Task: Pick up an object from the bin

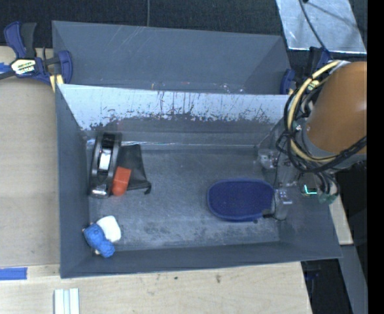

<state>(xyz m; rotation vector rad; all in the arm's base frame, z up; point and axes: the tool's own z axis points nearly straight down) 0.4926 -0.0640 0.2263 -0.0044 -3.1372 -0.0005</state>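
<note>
A dark blue flat oval thing (pixel 239 199) lies on the bin floor, right of the middle. My gripper (pixel 282 198) is down at the bin's right wall, right beside that oval's right edge. Whether it touches the oval I cannot tell.
At the left of the bin lies a black thing with a silver ring and an orange part (pixel 112 167). A small white and blue thing (pixel 103 233) sits in the front left corner. The arm, with its orange cover and cables, hangs over the right rim.
</note>
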